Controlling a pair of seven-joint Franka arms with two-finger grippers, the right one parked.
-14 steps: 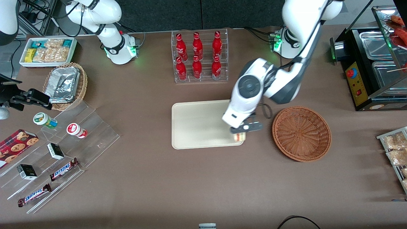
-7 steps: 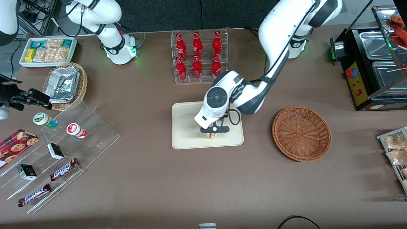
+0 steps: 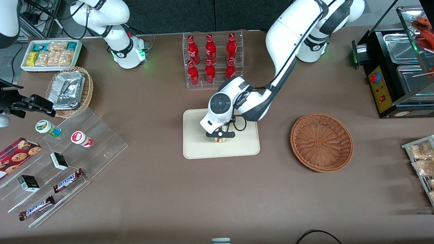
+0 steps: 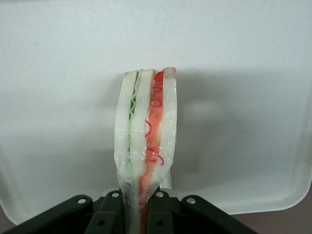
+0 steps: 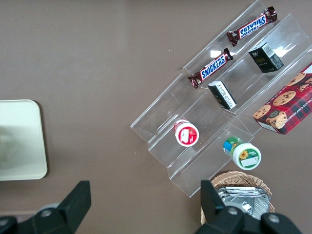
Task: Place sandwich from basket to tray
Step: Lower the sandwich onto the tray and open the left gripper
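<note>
My left gripper [image 3: 219,136] hangs over the middle of the cream tray [image 3: 196,149], shut on the sandwich [image 3: 220,140]. In the left wrist view the sandwich [image 4: 145,141] is a plastic-wrapped wedge of white bread with green and red filling, pinched between my black fingers [image 4: 108,214] with the tray surface [image 4: 243,97] below it. Whether it touches the tray I cannot tell. The brown wicker basket [image 3: 321,142] stands beside the tray, toward the working arm's end, with nothing in it.
A rack of red bottles [image 3: 212,61] stands farther from the front camera than the tray. Acrylic steps with candy bars [image 3: 67,179] and small cups [image 3: 81,139], a foil-lined basket [image 3: 69,89] and a white snack bin [image 3: 51,54] lie toward the parked arm's end. A metal food warmer [image 3: 396,67] stands at the working arm's end.
The left gripper carried the sandwich from the tray's edge nearest the basket to over the tray's middle, and it has moved slightly farther from the front camera.
</note>
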